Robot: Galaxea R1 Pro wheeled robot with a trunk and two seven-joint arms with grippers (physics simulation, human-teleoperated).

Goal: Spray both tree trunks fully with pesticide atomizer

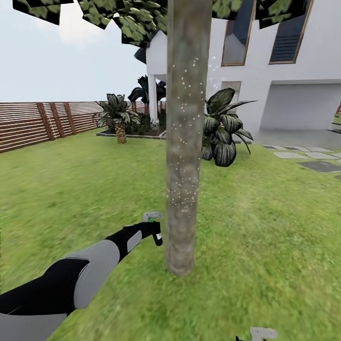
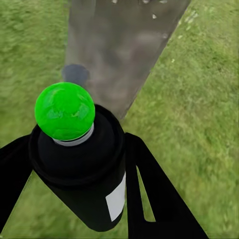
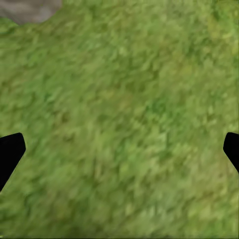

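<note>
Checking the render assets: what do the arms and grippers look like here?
In the head view the left arm has smooth grey shell panels alternating with matte black segments, tapering toward the wrist. The left gripper has flat black fingers, one with a slot cut through it. The right gripper shows just two black fingertips at the frame edges. No cables or markings visible.
</note>
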